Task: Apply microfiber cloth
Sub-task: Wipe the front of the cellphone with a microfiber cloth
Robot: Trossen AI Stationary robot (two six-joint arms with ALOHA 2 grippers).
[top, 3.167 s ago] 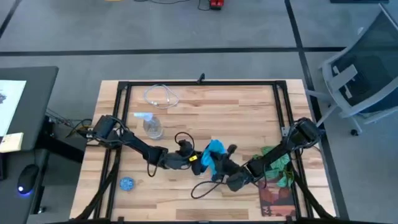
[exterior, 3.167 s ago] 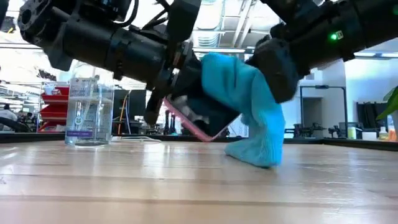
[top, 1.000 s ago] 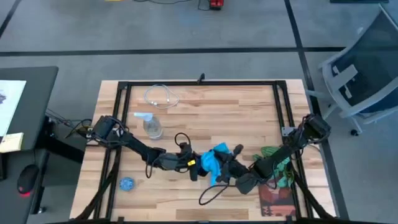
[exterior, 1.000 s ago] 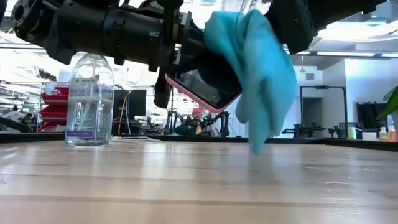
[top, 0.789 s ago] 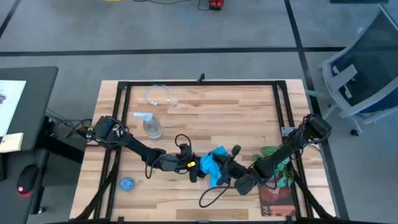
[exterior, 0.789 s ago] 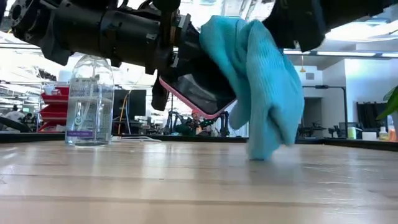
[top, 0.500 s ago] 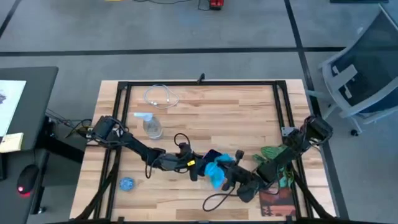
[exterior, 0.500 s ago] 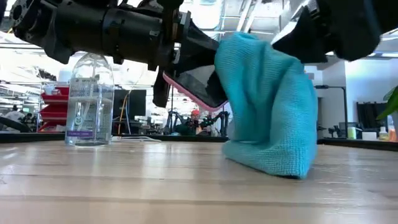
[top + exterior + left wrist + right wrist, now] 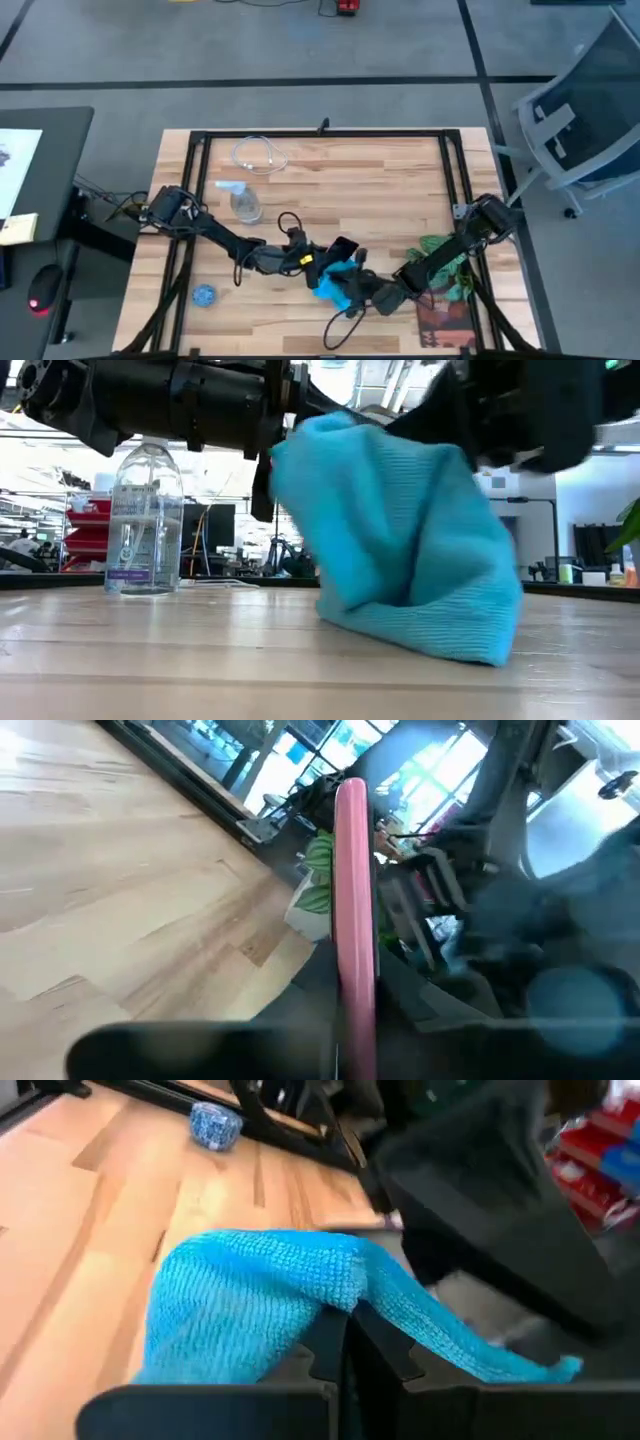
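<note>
- High view: the right claw (image 9: pixel 348 288) pinches the microfiber cloth (image 9: pixel 333 279) against the pink-edged phone (image 9: pixel 340 247) clamped in the left claw (image 9: pixel 322 258).
- Judged mid-wipe; next, drag the cloth across the screen.

I read this as a robotics lab or open workshop hall. The wooden table (image 9: pixel 330 170) sits in a black metal frame (image 9: pixel 320 131) on a grey floor (image 9: pixel 250 45) marked with dark lines. An office chair (image 9: pixel 585 110) stands off one corner; a dark desk (image 9: pixel 35 190) with a computer mouse (image 9: pixel 38 297) sits at the other side. At table height I see bright ceiling lights (image 9: pixel 345 370), red shelving (image 9: pixel 85 525) and more equipment stands (image 9: pixel 505 540) in the background.
</note>
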